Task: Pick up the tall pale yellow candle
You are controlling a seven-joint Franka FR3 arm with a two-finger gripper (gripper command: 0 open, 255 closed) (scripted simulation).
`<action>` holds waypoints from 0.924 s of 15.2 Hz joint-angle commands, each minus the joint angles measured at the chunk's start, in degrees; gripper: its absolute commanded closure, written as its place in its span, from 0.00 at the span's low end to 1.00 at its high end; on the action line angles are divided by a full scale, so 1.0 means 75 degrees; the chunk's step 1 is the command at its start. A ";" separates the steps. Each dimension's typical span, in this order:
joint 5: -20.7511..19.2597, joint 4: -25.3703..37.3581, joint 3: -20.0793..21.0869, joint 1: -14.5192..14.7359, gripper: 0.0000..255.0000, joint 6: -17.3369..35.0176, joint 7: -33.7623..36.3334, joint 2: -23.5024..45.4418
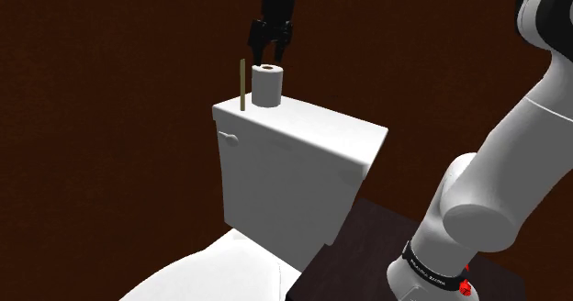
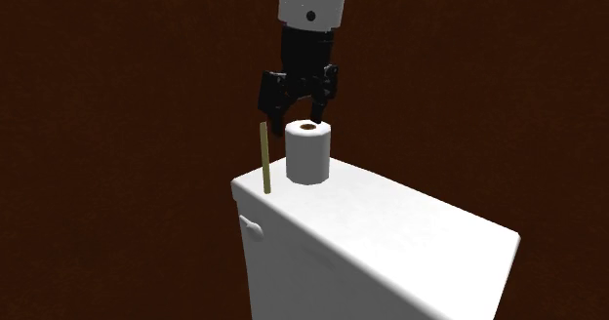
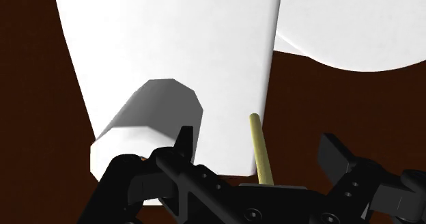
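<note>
- Claw (image 1: 266, 50) first: how does it stand?
- Its black fingers (image 3: 183, 144) are spread wide and clasp nothing. It hangs in the air above the white toilet tank lid (image 1: 321, 129), roughly over the toilet roll (image 1: 267, 86).
- And the candle?
- The thin, tall, pale yellow candle (image 1: 241, 85) stands upright near the lid's corner. In the shoulder view it is just beside the roll, at nine o'clock of it. In the second exterior view the claw sits at about two o'clock of the candle's tip.
- Is anything lined up?
- Not yet: the claw is still to the right of the candle. In the wrist view the candle's top shows in the gap between the two fingers and touches neither, while the roll lies close by one of them.
- So how far along is the task?
- The approach is still under way. The candle rests on the lid, ungrasped. What is left, by this reckoning, is the move sideways to over the candle, the descent around it, the closing and the lift. One finger would have to slip between candle and roll, so the roll could get nudged.
</note>
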 commanded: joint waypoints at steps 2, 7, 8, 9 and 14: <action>-0.0015 0.1155 0.0095 0.0076 0.00 -0.0121 -0.0009 0.0921; -0.0049 0.2089 0.0175 0.0155 0.00 -0.0105 -0.0034 0.1764; -0.0046 0.1936 0.0174 0.0153 0.00 0.0011 -0.0036 0.1727; -0.0044 0.1795 0.0173 0.0152 0.00 0.0123 -0.0039 0.1697; -0.0035 0.1301 0.0171 0.0149 0.00 0.0520 -0.0046 0.1601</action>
